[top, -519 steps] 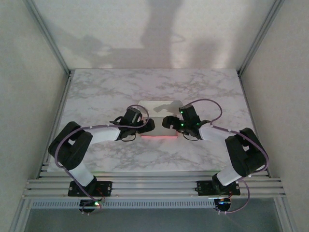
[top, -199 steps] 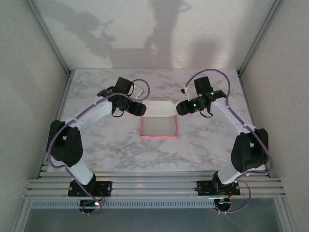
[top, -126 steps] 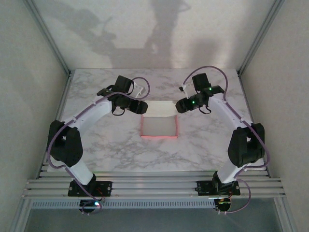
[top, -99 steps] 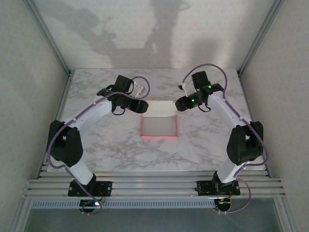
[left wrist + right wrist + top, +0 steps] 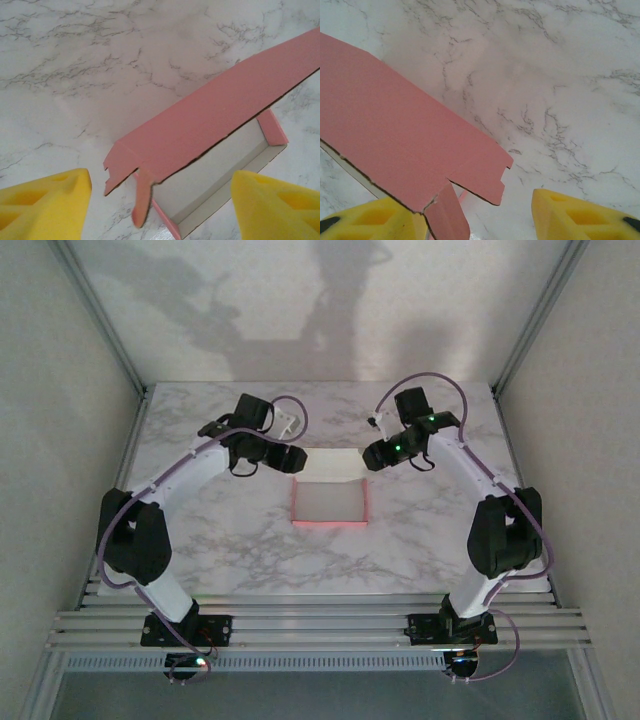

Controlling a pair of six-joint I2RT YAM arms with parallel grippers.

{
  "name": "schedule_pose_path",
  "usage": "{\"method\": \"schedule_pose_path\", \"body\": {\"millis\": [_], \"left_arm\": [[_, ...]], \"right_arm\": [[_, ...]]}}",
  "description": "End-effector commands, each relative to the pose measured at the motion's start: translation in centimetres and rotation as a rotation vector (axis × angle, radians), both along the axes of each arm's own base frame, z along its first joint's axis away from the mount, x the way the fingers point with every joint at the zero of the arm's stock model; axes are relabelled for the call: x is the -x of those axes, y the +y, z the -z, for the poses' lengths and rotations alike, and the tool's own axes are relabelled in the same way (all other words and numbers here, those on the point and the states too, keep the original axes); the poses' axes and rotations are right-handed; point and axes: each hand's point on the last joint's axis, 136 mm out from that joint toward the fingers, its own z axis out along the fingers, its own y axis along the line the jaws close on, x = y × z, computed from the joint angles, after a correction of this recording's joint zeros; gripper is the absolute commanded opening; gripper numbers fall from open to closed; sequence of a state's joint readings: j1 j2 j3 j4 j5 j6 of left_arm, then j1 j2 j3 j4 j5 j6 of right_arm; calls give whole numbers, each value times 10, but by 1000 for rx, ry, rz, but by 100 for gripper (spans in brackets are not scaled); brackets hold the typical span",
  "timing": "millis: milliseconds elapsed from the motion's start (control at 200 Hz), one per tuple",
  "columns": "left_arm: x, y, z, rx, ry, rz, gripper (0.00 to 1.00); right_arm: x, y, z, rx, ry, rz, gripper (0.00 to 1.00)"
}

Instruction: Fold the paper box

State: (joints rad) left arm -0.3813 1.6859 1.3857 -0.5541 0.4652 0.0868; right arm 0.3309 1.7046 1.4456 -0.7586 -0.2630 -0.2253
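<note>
While the paper box [image 5: 330, 504] sits in the middle of the counter [image 5: 200, 435] with its lid [image 5: 330, 463] raised at the far edge, your left tool [image 5: 293, 460] and right tool [image 5: 371, 457] flank that lid, both open and empty.

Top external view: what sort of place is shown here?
Probably a laboratory robot cell: a marble-patterned table enclosed by plain white panels on aluminium posts, with the left arm and right arm bolted to an aluminium rail.

The white marble-patterned table [image 5: 220, 540] bears the half-folded paper box [image 5: 330, 502], its far lid apparently raised.
</note>
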Motion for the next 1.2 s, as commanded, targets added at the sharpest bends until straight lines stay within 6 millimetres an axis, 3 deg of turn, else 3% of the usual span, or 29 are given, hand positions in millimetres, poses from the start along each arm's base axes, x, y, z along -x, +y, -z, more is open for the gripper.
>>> {"method": "schedule_pose_path", "body": {"millis": [0,546,1196], "left_arm": [[-6,0,-11,42,-14,19,74],[-4,-3,-7,65,1,26,73],[-1,7,-9,19,-16,3,70]], "right_arm": [[3,5,3,-1,26,-33,56],[4,13,1,-28,15,-36,46],[6,15,12,71,-15,-23,12]]}}
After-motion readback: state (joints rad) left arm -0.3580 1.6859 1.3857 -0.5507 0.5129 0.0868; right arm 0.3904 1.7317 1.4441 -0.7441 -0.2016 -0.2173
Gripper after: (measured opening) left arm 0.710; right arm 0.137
